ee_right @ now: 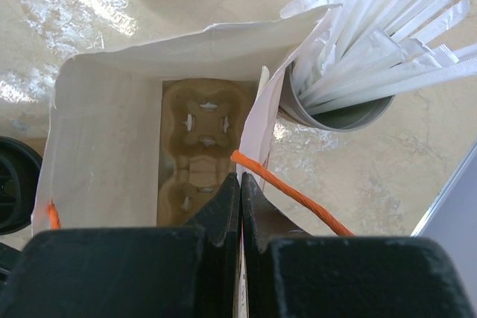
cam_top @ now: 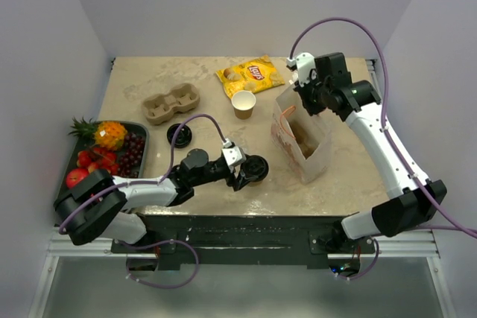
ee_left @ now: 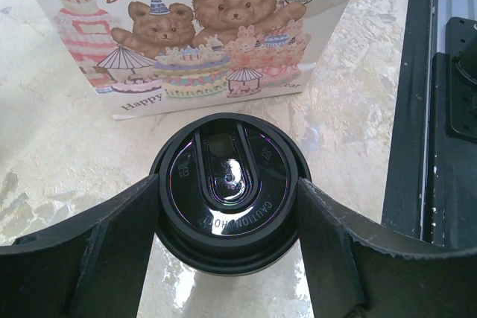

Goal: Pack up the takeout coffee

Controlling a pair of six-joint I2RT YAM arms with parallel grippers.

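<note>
Black and embossed "CAUTION HOT", the lid (ee_left: 223,176) sits near the table's front edge. The left gripper (ee_left: 227,190) is closed against its two sides, and whatever is under it is hidden. Just beyond stands the gift bag (ee_left: 194,27), printed "Bear" and "Happy" among cartoon bears. With its jaws fully together, the right gripper (ee_right: 240,184) pinches that bag's paper rim. The tan paper cup (cam_top: 244,103) stands open and lidless beside a yellow Lay's bag (cam_top: 250,76). Beige marbled tabletop (cam_top: 350,176), plain white walls (cam_top: 223,5).
</note>
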